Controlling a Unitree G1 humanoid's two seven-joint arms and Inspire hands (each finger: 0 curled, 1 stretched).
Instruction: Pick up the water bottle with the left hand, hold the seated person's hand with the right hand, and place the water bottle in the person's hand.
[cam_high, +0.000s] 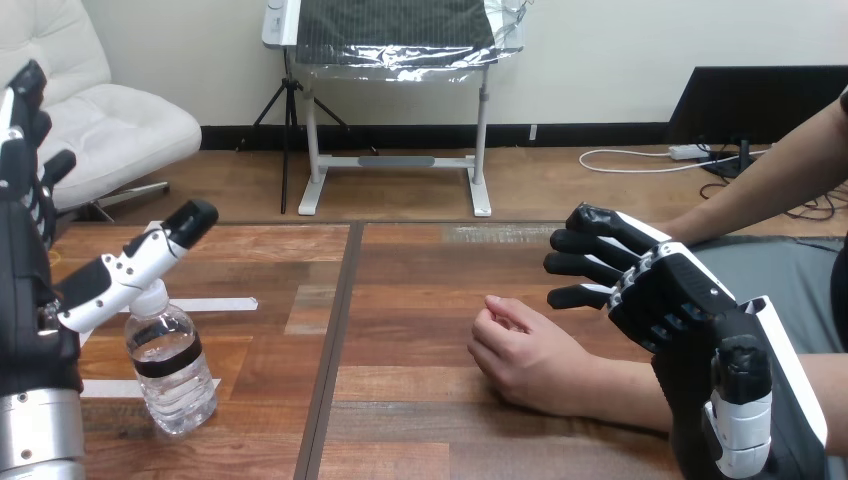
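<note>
The left hand (30, 275) is open at the table's (400, 300) left, its thumb stretched over the cap of the one water bottle (172, 370), which stands upright, ungripped. One person's hand (525, 355) rests loosely curled mid-table. The right hand (680, 300) hovers over the person's forearm, fingers extended, holding nothing.

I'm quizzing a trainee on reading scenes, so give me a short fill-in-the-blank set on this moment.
1. The water bottle stands ____ on the table.
2. The left hand is open beside the ____, not gripping it.
3. The person's hand rests on the table, palm facing ____.
4. The right hand holds ____.

Missing words: upright; bottle; down; nothing.
</note>
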